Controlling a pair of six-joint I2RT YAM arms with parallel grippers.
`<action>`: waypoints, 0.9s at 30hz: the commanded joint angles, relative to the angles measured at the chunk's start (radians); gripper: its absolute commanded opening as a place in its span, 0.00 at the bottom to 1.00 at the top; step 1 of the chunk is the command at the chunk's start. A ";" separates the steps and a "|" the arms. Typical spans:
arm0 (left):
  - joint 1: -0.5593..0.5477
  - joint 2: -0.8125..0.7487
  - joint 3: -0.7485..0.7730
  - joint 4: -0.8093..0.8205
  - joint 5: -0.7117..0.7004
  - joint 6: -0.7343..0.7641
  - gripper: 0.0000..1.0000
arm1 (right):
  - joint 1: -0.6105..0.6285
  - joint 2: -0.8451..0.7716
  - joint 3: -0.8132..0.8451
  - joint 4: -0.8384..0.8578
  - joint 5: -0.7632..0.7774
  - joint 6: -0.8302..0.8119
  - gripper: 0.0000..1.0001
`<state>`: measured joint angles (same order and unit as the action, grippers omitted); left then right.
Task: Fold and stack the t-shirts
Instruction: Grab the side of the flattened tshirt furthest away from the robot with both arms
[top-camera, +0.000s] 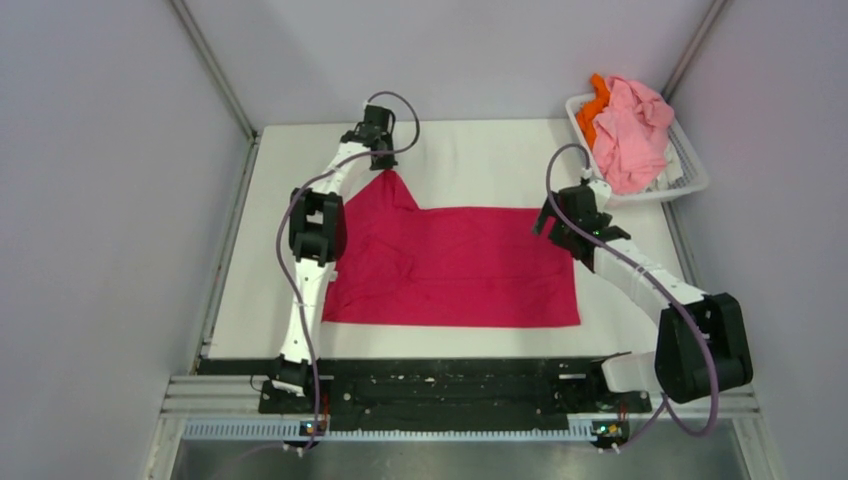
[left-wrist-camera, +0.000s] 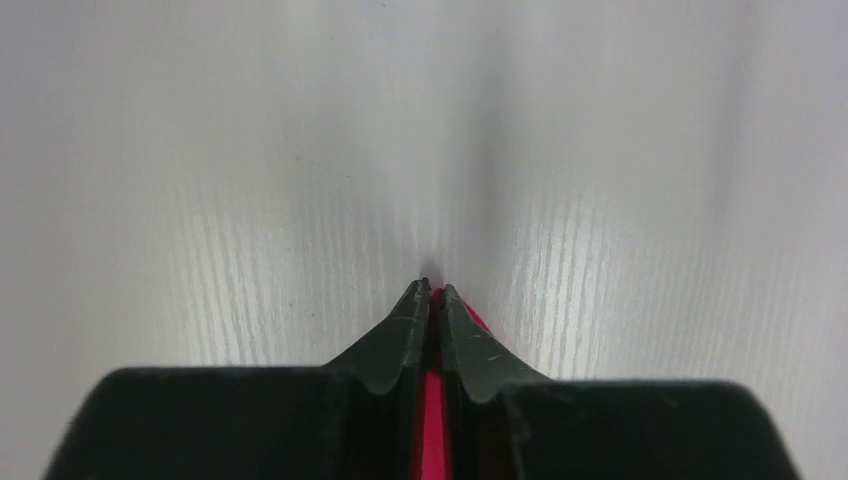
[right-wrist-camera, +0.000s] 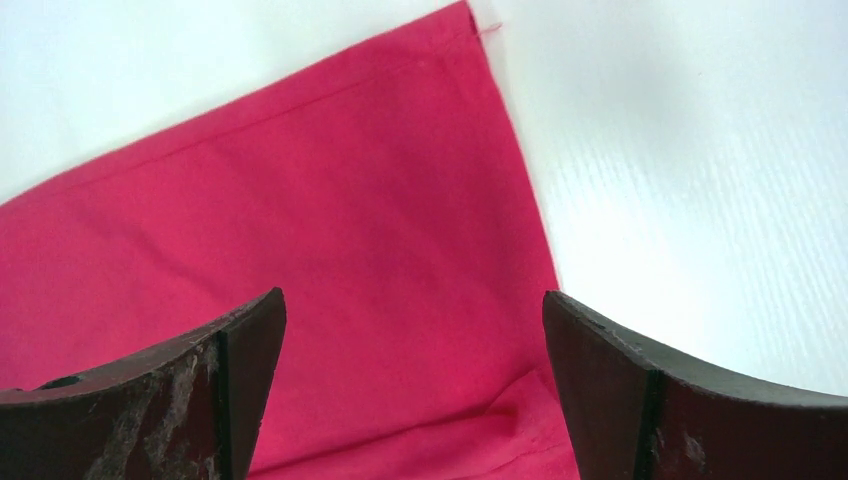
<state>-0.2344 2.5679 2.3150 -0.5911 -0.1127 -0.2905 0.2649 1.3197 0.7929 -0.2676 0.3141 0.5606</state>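
Note:
A magenta-red t-shirt (top-camera: 460, 268) lies spread flat on the white table, its far left corner pulled up into a point. My left gripper (top-camera: 383, 163) is shut on that corner; in the left wrist view red cloth (left-wrist-camera: 432, 400) shows pinched between the closed fingers (left-wrist-camera: 395, 345). My right gripper (top-camera: 556, 222) is open just above the shirt's far right corner; in the right wrist view the red shirt (right-wrist-camera: 330, 220) fills the gap between the spread fingers (right-wrist-camera: 240, 350). A light pink t-shirt (top-camera: 634, 130) and an orange one (top-camera: 595, 108) lie heaped in the basket.
A white slatted plastic basket (top-camera: 690, 175) stands at the table's far right corner. Grey walls with metal frame rails close in the left and right sides. Bare white table (top-camera: 480, 160) lies beyond the shirt.

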 joint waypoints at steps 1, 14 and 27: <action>0.001 0.003 -0.002 0.023 0.030 0.014 0.00 | -0.042 0.064 0.069 0.066 0.057 -0.006 0.97; -0.041 -0.302 -0.254 0.076 0.036 0.059 0.00 | -0.150 0.638 0.578 -0.046 0.057 -0.054 0.72; -0.075 -0.569 -0.567 0.033 -0.028 0.027 0.00 | -0.157 0.706 0.568 -0.065 0.012 -0.048 0.47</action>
<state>-0.3199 2.0747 1.7958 -0.5453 -0.1139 -0.2520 0.1127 2.0590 1.4212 -0.3115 0.3595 0.5007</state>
